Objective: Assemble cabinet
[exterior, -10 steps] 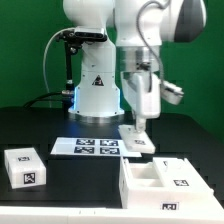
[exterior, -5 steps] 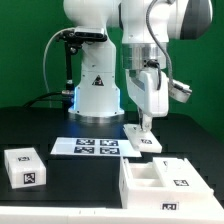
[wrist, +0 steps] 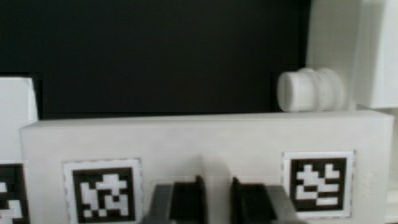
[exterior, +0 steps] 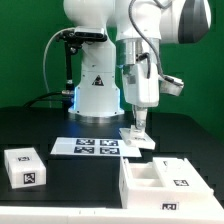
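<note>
My gripper (exterior: 137,127) points down and holds a small white tagged panel (exterior: 138,140) above the black table just to the exterior view's right of the marker board (exterior: 92,147). In the wrist view the panel (wrist: 214,140) shows two tags, and the two dark fingers (wrist: 180,203) stand close together on its near edge, with a thin strip of white between them. A round white knob (wrist: 317,88) sits beyond the panel. The open white cabinet box (exterior: 160,182) with inner compartments stands at the front right. A white tagged block (exterior: 25,166) lies at the front left.
The robot's white base (exterior: 97,92) stands behind the marker board, with a black camera stand (exterior: 66,60) on the exterior view's left. A green wall closes the back. Bare black table (exterior: 75,190) lies between the tagged block and the cabinet box.
The gripper swung a little to the exterior view's right and then back left. The panel under it shifted the same way. The cabinet box and the block have not moved.
</note>
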`<state>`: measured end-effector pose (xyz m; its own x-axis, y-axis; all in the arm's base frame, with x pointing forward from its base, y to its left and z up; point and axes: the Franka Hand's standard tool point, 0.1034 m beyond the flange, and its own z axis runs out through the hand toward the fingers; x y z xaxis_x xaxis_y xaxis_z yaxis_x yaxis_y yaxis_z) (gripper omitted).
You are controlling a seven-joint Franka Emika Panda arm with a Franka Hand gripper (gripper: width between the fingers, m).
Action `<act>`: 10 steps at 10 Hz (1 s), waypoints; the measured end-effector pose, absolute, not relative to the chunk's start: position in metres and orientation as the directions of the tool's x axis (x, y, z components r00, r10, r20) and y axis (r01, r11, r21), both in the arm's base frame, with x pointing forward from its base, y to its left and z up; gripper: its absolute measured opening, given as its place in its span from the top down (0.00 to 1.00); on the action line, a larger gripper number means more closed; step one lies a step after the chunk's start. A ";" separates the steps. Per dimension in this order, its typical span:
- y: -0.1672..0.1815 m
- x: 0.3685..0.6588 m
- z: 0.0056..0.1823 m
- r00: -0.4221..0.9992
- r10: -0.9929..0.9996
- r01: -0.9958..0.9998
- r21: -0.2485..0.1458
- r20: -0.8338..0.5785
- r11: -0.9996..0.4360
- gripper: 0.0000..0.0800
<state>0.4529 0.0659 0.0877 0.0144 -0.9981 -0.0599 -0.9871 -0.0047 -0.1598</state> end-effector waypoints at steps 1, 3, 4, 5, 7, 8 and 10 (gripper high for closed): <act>0.066 0.453 0.088 0.016 -0.998 -0.987 -0.160 -0.059 -0.006 0.93; 0.065 0.453 0.087 0.022 -0.998 -0.987 -0.161 -0.056 -0.012 0.93; 0.056 0.455 0.090 0.028 -0.999 -0.978 -0.206 -0.044 -0.019 0.93; 0.055 0.453 0.095 0.018 -0.998 -0.972 -0.235 -0.054 -0.005 0.93; 0.058 0.454 0.106 0.014 -0.997 -0.964 -0.268 -0.077 0.007 0.93; 0.058 0.453 0.106 0.025 -0.997 -0.964 -0.266 -0.078 -0.003 0.93; 0.054 0.452 0.101 0.032 -0.997 -0.965 -0.261 -0.064 -0.014 0.93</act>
